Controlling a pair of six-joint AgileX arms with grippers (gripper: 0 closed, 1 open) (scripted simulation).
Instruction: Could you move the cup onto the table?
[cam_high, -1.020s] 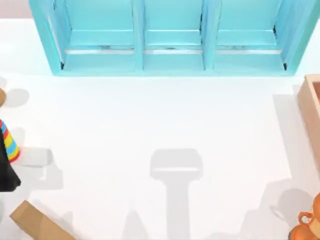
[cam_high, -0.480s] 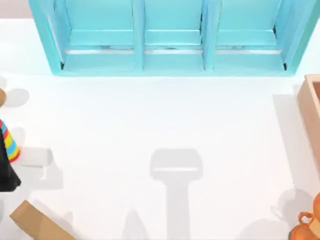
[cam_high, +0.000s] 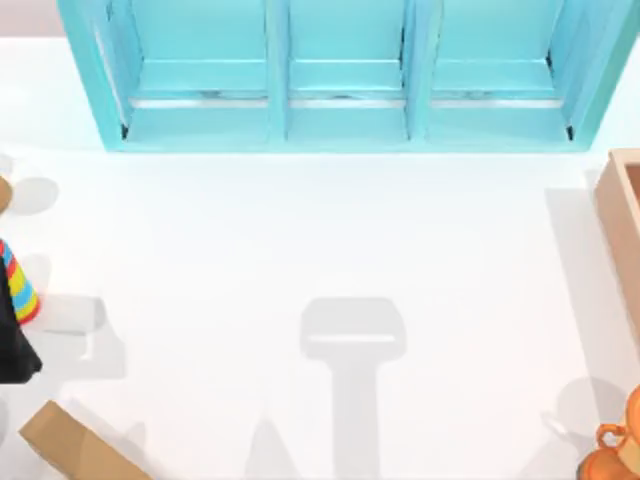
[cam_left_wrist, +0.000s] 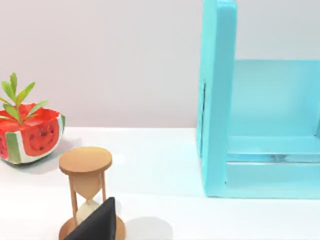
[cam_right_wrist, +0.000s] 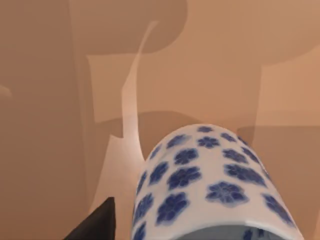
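The cup (cam_right_wrist: 210, 185), white with dark blue flowers, looms very near in the right wrist view, set against tan wooden surfaces. A dark fingertip (cam_right_wrist: 97, 224) of my right gripper stands just beside the cup, a thin gap between them, so the gripper is open around it. The table (cam_high: 300, 240) spreads wide and white in the top view. One dark fingertip (cam_left_wrist: 97, 225) of my left gripper, parked and open, hangs over the table's left side close to a wooden hourglass (cam_left_wrist: 86, 190).
A turquoise shelved cabinet (cam_high: 340, 80) lines the back. At the right edge stand a tan wooden box (cam_high: 622, 230) and an orange jug (cam_high: 615, 450). On the left are a watermelon-shaped planter (cam_left_wrist: 30, 135), a rainbow-striped cone (cam_high: 15, 320) and a tan block (cam_high: 70, 445).
The arm shadow near the orange jug has slid slightly toward the right edge. Everything else is still.
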